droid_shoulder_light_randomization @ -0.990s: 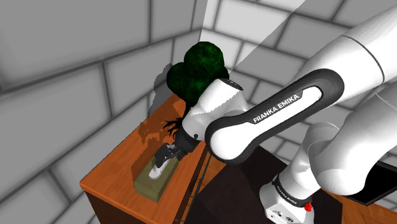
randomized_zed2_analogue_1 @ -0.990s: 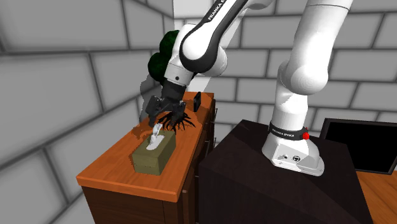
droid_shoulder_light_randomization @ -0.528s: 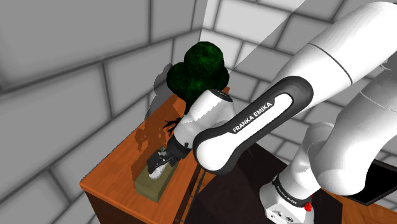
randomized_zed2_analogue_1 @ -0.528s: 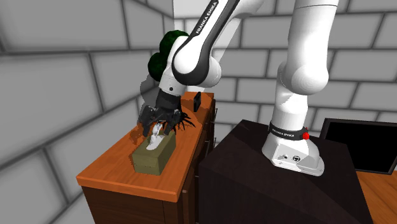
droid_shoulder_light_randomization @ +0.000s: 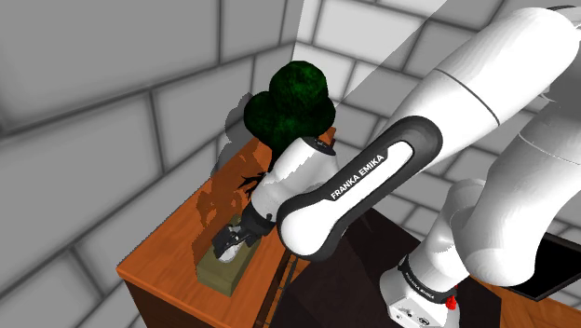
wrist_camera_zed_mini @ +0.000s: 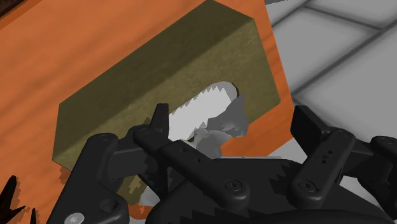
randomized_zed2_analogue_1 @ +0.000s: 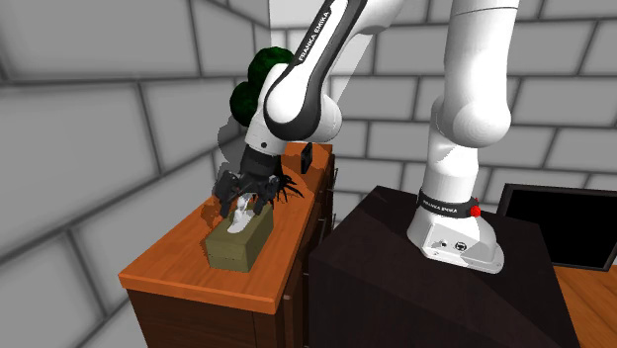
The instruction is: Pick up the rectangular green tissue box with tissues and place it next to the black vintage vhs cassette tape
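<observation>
An olive-green tissue box (randomized_zed2_analogue_1: 235,242) (droid_shoulder_light_randomization: 223,267) lies on the orange-brown cabinet top (randomized_zed2_analogue_1: 178,262), with a white tissue (wrist_camera_zed_mini: 207,118) sticking out of its slot. My black gripper (randomized_zed2_analogue_1: 240,198) (droid_shoulder_light_randomization: 228,244) (wrist_camera_zed_mini: 235,124) hangs open just over the box's far end. Its fingers (wrist_camera_zed_mini: 159,127) stand apart on either side of the tissue, and I cannot tell whether they touch the box. A small black upright object, probably the cassette (randomized_zed2_analogue_1: 308,155), stands at the cabinet's far end by the plant.
A dark green bushy plant (droid_shoulder_light_randomization: 290,102) (randomized_zed2_analogue_1: 255,84) stands at the cabinet's far end. A black spiky object (randomized_zed2_analogue_1: 282,188) lies right behind the gripper. The dark stand (randomized_zed2_analogue_1: 435,297) abuts the cabinet, with a black screen (randomized_zed2_analogue_1: 559,225) behind it. Grey block walls enclose the corner.
The arm has bent further and the gripper has sunk onto the tissue box's far end, its fingers still apart. The box has not moved.
</observation>
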Controlling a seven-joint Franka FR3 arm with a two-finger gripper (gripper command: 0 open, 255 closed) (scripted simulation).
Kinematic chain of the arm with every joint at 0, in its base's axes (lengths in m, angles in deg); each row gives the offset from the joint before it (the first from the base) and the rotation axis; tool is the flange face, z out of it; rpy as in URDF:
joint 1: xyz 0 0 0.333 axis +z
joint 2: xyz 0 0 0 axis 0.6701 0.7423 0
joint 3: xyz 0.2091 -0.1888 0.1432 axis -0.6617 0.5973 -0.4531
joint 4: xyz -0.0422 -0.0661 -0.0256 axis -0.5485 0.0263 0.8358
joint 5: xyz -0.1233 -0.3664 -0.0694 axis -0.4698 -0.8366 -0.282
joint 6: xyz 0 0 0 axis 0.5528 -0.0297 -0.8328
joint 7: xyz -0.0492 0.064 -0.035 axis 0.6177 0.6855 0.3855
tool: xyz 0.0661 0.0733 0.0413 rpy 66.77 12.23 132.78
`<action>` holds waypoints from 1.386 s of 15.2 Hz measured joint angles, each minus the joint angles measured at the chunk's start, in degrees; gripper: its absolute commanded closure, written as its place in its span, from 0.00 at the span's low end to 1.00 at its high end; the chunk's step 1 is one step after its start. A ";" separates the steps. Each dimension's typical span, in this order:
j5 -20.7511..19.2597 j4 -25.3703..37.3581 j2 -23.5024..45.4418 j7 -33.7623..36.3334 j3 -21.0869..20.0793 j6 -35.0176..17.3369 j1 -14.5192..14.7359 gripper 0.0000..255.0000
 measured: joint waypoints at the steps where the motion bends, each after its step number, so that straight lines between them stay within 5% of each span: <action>1: 0.00 0.00 0.00 0.00 0.00 0.00 0.00 1.00; 11: -0.02 0.05 -0.11 0.04 0.04 -0.06 -0.02 1.00; 21: -6.77 -0.19 -8.36 7.10 0.84 8.29 -0.92 1.00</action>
